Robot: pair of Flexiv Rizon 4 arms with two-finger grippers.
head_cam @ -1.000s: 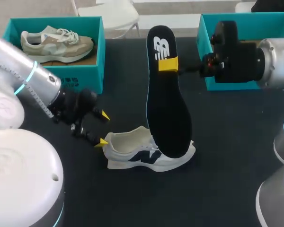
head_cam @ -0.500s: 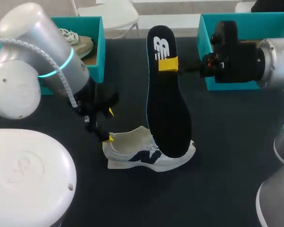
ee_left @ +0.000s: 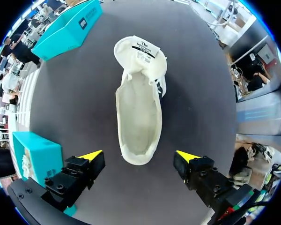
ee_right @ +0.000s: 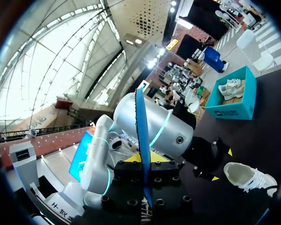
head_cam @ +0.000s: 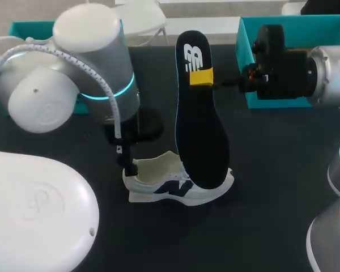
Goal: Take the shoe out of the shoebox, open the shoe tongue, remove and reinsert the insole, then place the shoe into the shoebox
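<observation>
Shoe (head_cam: 158, 181): white, dark mark on its side, standing on its sole on the black table (head_cam: 272, 170), outside both boxes. Heel points toward the left arm, toe toward the right. The opening is bare inside and the tongue (ee_left: 143, 49) is folded forward over the toe end.

Insole (head_cam: 201, 130): black with a white mark near its upper end, held upright above the shoe. In the head view its lower end overlaps the forefoot; whether they touch cannot be told.

Left shoebox (head_cam: 28, 27): teal, at the far left of the table, mostly hidden behind the left arm in the head view. The right wrist view shows it open, with a pale second shoe (ee_right: 232, 86) lying inside.

Right shoebox (head_cam: 323, 28): teal, at the far right of the table, behind the right arm. Its contents are not visible.

Left claw (ee_left: 139, 157): released, fingers spread wide, hanging directly over the heel end of the shoe. One yellow tip stands to each side of the heel, apart from it.

Right claw (head_cam: 201, 76): clenched on the insole near its upper end, reaching in level from the right. In the right wrist view the insole shows edge-on as a thin line between the fingers, and the shoe lies well below and ahead.
</observation>
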